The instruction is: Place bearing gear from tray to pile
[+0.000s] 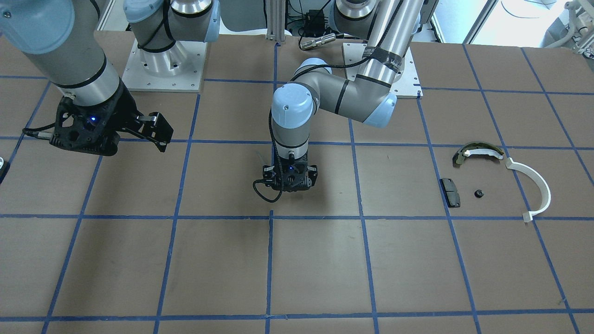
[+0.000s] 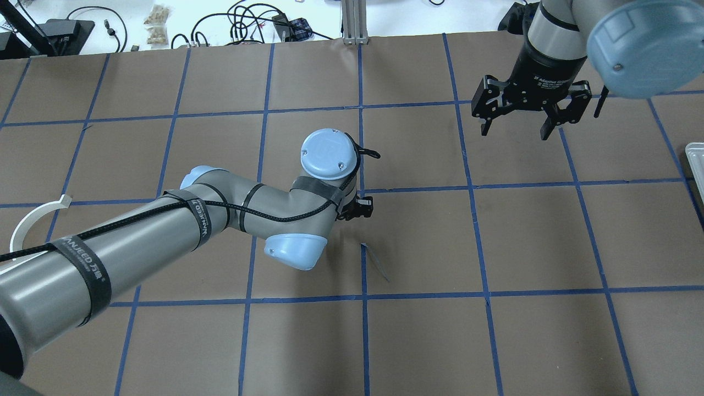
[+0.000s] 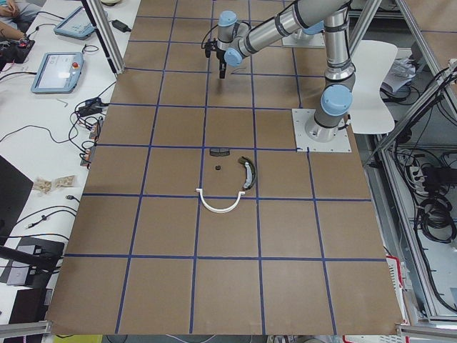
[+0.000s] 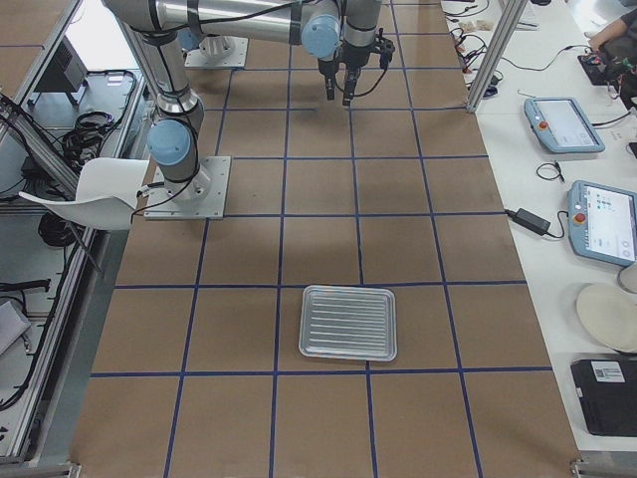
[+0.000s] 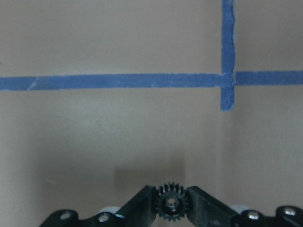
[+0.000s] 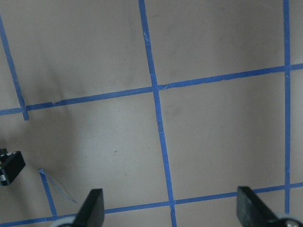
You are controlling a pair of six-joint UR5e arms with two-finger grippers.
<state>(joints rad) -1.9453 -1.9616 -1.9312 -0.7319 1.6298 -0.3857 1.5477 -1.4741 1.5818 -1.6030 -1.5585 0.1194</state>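
Note:
A small black toothed bearing gear (image 5: 173, 205) sits pinched between the fingertips of my left gripper (image 1: 290, 182), which is shut on it and hangs low over the table's middle, pointing straight down. The pile lies on the table well off to that arm's side: a white half-ring (image 1: 534, 184), a dark olive curved shoe (image 1: 478, 151), a flat black pad (image 1: 450, 192) and a tiny black part (image 1: 479, 193). The ribbed metal tray (image 4: 348, 322) lies at the other end of the table. My right gripper (image 2: 515, 133) hangs open, holding nothing, above the table between the tray and the left gripper.
Brown paper with a blue tape grid (image 1: 271, 217) covers the table. Both arm bases (image 1: 164, 65) stand on plates at the robot's edge. Cables and tablets (image 3: 57, 71) lie on the white bench along the far side.

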